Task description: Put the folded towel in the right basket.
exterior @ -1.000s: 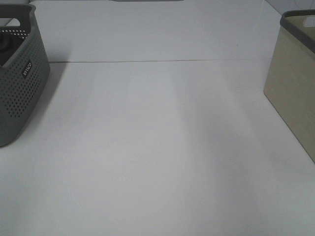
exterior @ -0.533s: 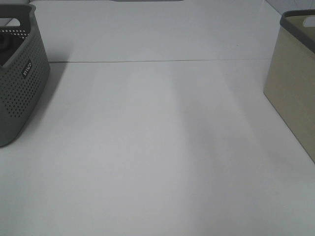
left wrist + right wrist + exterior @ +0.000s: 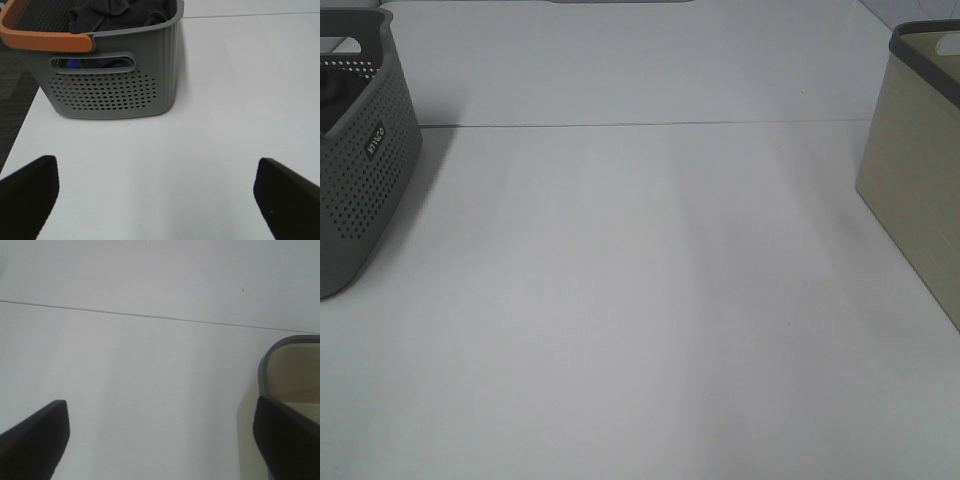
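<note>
White tabletop fills most of the overhead view, bare between two containers set at opposite edges, which leaves an open lane for carrying cloth across. On the left stands the grey perforated basket; the left wrist view shows its orange handle and dark fabric heaped inside, crumpled rather than neatly folded, so I cannot tell whether this is the folded towel or where that towel lies. At the far right edge stands the beige basket with its grey rim, the likely destination; what little of its inside shows looks empty.

Neither arm appears in the overhead view. The left gripper hangs above the table facing the grey basket, its jaws spread wide with nothing between them. The right gripper hangs beside the beige basket, equally wide apart and empty. Judging by this, the task looks all but done, with the right gripper drawing back.
</note>
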Robot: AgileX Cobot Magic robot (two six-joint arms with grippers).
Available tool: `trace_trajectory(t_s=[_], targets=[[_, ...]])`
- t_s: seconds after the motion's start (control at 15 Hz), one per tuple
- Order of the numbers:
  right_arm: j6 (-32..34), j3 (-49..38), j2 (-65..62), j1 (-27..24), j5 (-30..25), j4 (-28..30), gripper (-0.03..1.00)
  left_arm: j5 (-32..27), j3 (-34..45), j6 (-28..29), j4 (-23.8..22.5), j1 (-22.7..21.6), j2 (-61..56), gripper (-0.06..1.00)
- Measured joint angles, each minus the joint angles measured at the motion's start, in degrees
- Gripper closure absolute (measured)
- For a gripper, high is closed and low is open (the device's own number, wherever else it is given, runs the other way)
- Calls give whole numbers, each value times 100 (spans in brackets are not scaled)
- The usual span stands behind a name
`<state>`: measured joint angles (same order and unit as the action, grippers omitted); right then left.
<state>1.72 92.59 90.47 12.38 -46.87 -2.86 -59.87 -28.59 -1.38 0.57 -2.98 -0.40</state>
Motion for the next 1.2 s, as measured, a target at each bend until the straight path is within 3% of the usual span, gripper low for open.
trace_trajectory(t_s=[0.2, 0.67, 1.07, 1.2], targets=[[413, 0, -11, 40, -607, 607, 1, 0, 0, 0, 0, 0, 0, -5], [539, -3117, -3060, 40, -722, 739, 1, 0, 0, 0, 0, 0, 0, -5], [539, -5397, -6383, 40, -1134, 636, 1, 0, 0, 0, 0, 0, 0, -5], [539, -5964, -7408, 40, -1501, 636, 1, 0, 0, 0, 0, 0, 0, -5]])
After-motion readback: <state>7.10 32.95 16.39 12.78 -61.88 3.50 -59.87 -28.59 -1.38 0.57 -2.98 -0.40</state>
